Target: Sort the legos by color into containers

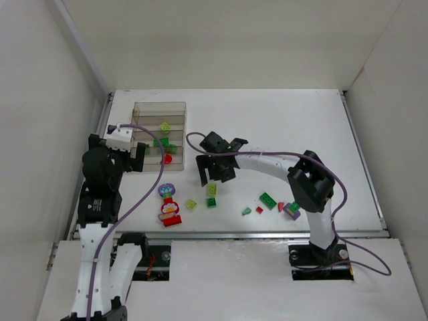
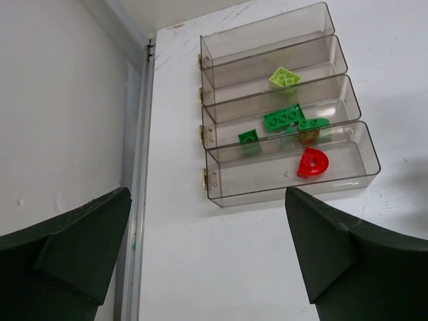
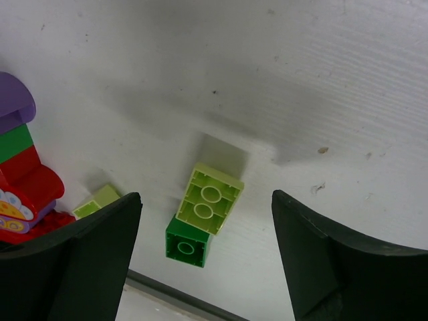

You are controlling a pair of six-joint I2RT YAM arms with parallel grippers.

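The right hand (image 3: 206, 198) is spread wide with nothing between its fingers. It hangs over an upturned lime plastic brick (image 3: 210, 199) that lies touching a small dark green brick (image 3: 187, 249) on the white desk (image 3: 334, 80). The fingers stand on either side of the lime brick and apart from it, which looks like a lineup for a pick. The green neighbour sits so close that it could be dragged along. Near them lie a small lime tile (image 3: 97, 199) and the red, white and purple flower-topped piece (image 3: 20, 194).

The left hand (image 2: 207, 194) is also spread and empty, poised by the near end of the clear brownish plastic tray (image 2: 221, 190). The tray's nearest compartment holds a red curved piece (image 2: 312, 162). The next holds dark green bricks (image 2: 284, 118), and the one beyond holds a lime square brick (image 2: 285, 78). Each row keeps one colour, so the lime brick under the right hand likely belongs in that third row.

The left wrist view shows most plainly which colour sits in which compartment. Only the right wrist view shows the two bricks touching. Only the top view shows the loose green brick (image 1: 268, 200), red bit (image 1: 259, 210) and purple piece (image 1: 291, 211) lying well apart from the tray.
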